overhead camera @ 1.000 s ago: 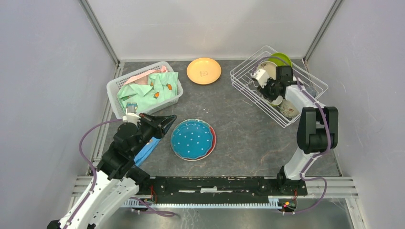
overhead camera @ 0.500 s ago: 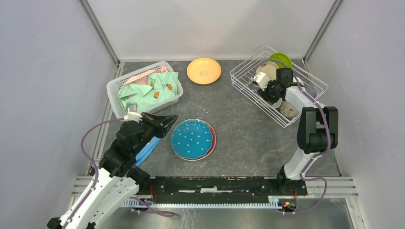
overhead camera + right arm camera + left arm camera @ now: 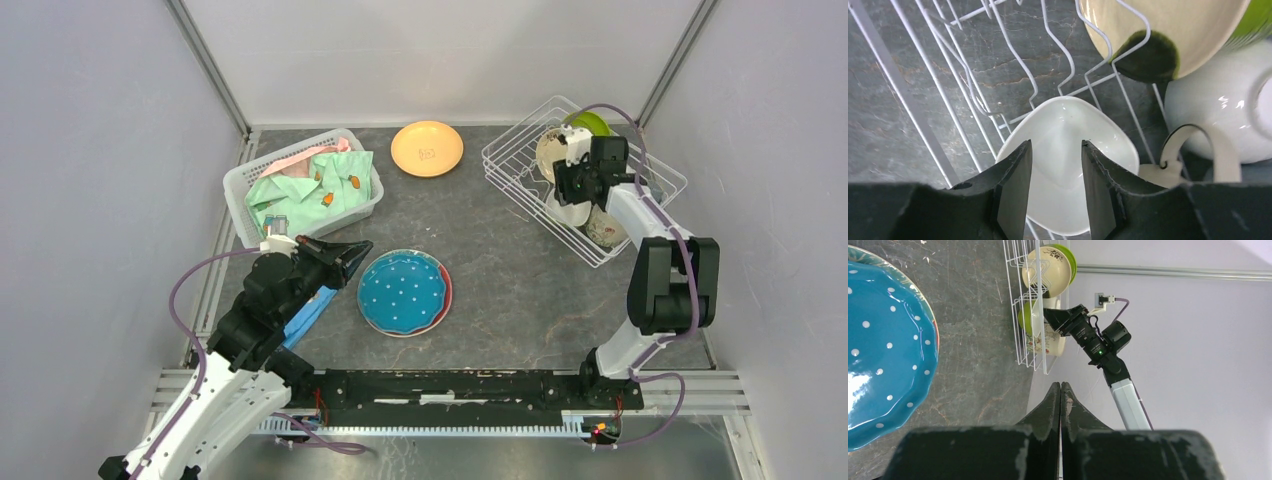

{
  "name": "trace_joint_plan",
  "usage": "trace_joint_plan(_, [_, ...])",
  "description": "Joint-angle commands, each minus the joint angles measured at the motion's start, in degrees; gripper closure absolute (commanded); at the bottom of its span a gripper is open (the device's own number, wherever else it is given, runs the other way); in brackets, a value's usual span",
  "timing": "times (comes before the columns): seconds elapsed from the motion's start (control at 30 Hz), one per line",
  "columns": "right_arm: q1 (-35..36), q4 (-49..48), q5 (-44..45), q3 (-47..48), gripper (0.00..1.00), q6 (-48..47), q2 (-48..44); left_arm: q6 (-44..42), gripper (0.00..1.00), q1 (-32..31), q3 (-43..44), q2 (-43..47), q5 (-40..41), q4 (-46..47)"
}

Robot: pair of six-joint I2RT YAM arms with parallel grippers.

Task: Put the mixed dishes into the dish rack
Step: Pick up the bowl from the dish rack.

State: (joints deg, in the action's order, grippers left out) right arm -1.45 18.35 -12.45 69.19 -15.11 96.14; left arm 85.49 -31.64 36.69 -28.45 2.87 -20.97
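The left arm (image 3: pixel 255 305) and right arm (image 3: pixel 660 270) are white below and black above, each trailing a purple cable (image 3: pixel 178 290). The left claw (image 3: pixel 1060 387) and right claw (image 3: pixel 1054 150) are scuffed matte black.

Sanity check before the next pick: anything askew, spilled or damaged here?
Nothing spilled or broken. Only oddity: the blue dotted plate sits off-centre on a red plate, so a red sliver shows along its right edge in the top view.

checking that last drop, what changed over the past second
Right gripper opened wider and shifted right and farther back over the rack, leaving the white bowl lying in it. Left gripper stayed shut; blue plate and orange plate unmoved.
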Motion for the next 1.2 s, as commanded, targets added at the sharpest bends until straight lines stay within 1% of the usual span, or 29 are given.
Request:
trace_joint_plan(0.0, [0.3,-4.8,5.2,-1.9,0.54,17.5,-1.8,1.2,0.98,-0.3,0.5,0.0,0.2,0.7])
trace_joint_plan(0.17, [0.5,-10.0,5.7,-5.3,0.54,24.2,-3.2,1.2,0.98,-0.3,0.6,0.0,0.0,0.6])
trace_joint_plan(0.3, [1.1,-12.4,5.9,-5.4,0.54,28.2,-3.0,1.2,0.98,-0.3,0.4,0.6,0.3,0.7])
trace_joint_plan(0.5, [1.1,-12.7,8.7,-5.0,0.54,31.9,-2.5,1.2,0.98,-0.2,0.4,0.7,0.5,0.5])
trace_joint_plan(0.63, [1.9,-12.5,9.1,-4.8,0.54,33.1,-2.5,1.2,0.98,-0.3,0.4,1.0,0.5,0.5])
trace_joint_plan(0.77, [3.9,-11.3,9.5,-3.7,0.54,33.4,-1.0,1.2,0.98,-0.3,0.4,1.4,0.5,0.5])
trace_joint_plan(0.93, [5.6,-7.6,12.7,-0.6,0.54,33.0,1.9,1.2,0.98,-0.3,0.3,1.5,0.6,0.5])
trace_joint_plan(1.03, [6.3,-2.7,17.6,2.5,0.55,32.2,4.0,1.2,0.98,-0.3,0.4,1.6,0.7,0.5])
trace_joint_plan(1.17, [6.7,0.6,21.3,5.2,0.58,31.8,5.6,1.2,0.98,-0.3,0.3,2.0,0.8,0.5])
